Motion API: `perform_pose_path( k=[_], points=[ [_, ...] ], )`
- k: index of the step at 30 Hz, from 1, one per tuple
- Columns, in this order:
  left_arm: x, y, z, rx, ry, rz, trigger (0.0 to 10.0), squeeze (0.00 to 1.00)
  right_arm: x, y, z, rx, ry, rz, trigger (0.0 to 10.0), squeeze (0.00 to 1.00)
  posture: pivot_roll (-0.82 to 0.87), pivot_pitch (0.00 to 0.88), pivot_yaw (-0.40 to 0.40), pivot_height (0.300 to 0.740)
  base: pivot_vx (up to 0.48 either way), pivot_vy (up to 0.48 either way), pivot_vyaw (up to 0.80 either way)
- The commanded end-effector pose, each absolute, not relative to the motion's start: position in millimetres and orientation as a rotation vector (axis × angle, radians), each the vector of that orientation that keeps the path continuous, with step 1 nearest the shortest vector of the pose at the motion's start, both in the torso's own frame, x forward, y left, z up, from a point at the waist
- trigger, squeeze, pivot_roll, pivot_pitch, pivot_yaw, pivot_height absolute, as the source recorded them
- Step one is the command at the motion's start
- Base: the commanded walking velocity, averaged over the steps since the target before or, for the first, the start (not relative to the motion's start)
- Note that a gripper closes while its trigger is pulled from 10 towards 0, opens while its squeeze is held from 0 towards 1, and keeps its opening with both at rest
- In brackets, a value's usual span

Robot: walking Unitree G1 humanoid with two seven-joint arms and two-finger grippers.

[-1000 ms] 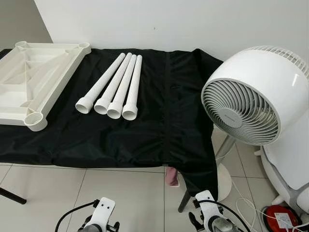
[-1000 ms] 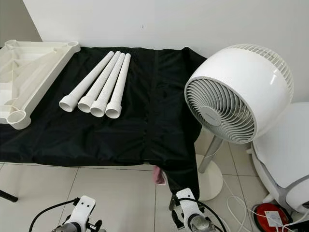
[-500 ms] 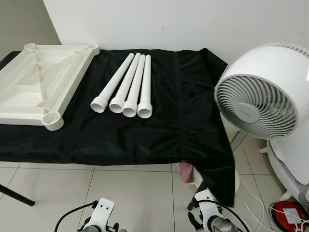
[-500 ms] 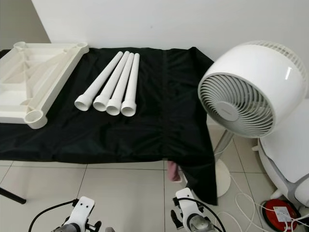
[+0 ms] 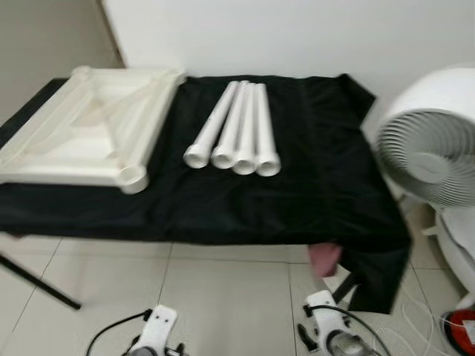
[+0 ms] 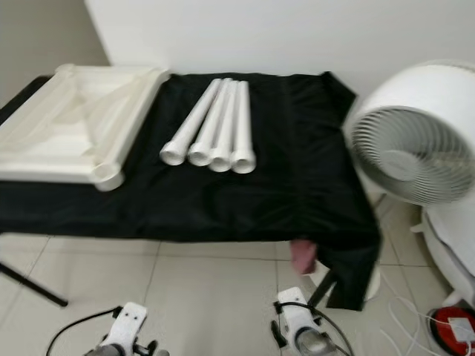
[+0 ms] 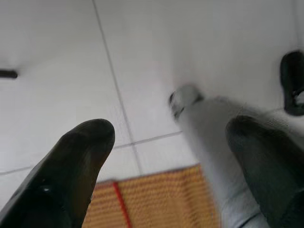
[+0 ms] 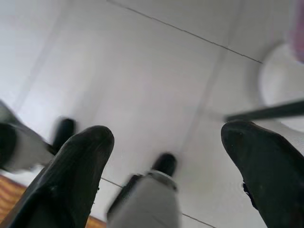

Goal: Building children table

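A long table covered with a black cloth point(image 5: 245, 200) stands against the white wall, and the cloth hangs down over its right near corner. On the left part of the cloth lies the cream plastic tabletop point(image 5: 82, 130) of the children table, turned upside down, so its ribs and round leg sockets look up. One socket is at its near right corner. To the right of it, near but apart, four white table legs point(image 5: 236, 137) lie side by side and touch each other, with their wider open ends toward the near edge. Right of the table a big white fan point(image 5: 430, 141) stands on the tiled floor point(image 5: 223, 297), and a white appliance is just beside it on the far right. A small pink thing point(image 5: 324, 259) shows under the hanging corner of the cloth. A red object point(image 5: 462, 332) lies on the floor at the right near corner.

Both arms hang low in front of the table. The left gripper point(image 7: 166, 156) points down at the floor with its two black fingers spread wide and nothing between them; below it are tiles and a woven orange mat point(image 7: 156, 199). The right gripper point(image 8: 166, 156) is also spread wide and empty above the tiles.
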State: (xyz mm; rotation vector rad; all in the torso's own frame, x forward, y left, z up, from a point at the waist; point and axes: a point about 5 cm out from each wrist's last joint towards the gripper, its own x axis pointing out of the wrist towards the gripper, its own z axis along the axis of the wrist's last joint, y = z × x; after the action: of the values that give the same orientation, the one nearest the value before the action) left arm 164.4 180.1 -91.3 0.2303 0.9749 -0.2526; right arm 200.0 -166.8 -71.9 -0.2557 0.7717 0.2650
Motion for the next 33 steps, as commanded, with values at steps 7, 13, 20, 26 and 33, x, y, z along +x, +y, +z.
perform_pose_path(
  k=[7, 13, 20, 26, 33],
  points=[
    [169, 180, -89, 0.241, 0.962, -0.229, 10.0, 0.00, 193, -178, -75, -0.264, 0.806, 0.239, 10.0, 0.00, -0.07, 0.000, 0.071, 0.740, 0.000, 0.379, 0.00],
    [171, 180, -89, 0.245, 0.957, -0.229, 10.0, 0.00, 193, -178, -75, -0.263, 0.808, 0.236, 10.0, 0.00, -0.07, 0.000, 0.069, 0.740, 0.000, 0.316, 0.00],
    [175, 178, -87, 0.257, 0.948, -0.238, 10.0, 0.00, 195, -178, -74, -0.260, 0.806, 0.232, 10.0, 0.00, -0.07, 0.000, 0.073, 0.740, 0.000, 0.000, 0.00],
    [178, 177, -86, 0.272, 0.938, -0.248, 10.0, 0.00, 197, -177, -74, -0.257, 0.803, 0.230, 10.0, 0.00, -0.07, 0.000, 0.075, 0.740, 0.000, 0.000, 0.00],
    [182, 177, -84, 0.284, 0.926, -0.258, 10.0, 0.00, 200, -175, -72, -0.253, 0.798, 0.226, 10.0, 0.00, -0.07, 0.000, 0.080, 0.740, 0.000, -0.036, 0.00]
  ],
)
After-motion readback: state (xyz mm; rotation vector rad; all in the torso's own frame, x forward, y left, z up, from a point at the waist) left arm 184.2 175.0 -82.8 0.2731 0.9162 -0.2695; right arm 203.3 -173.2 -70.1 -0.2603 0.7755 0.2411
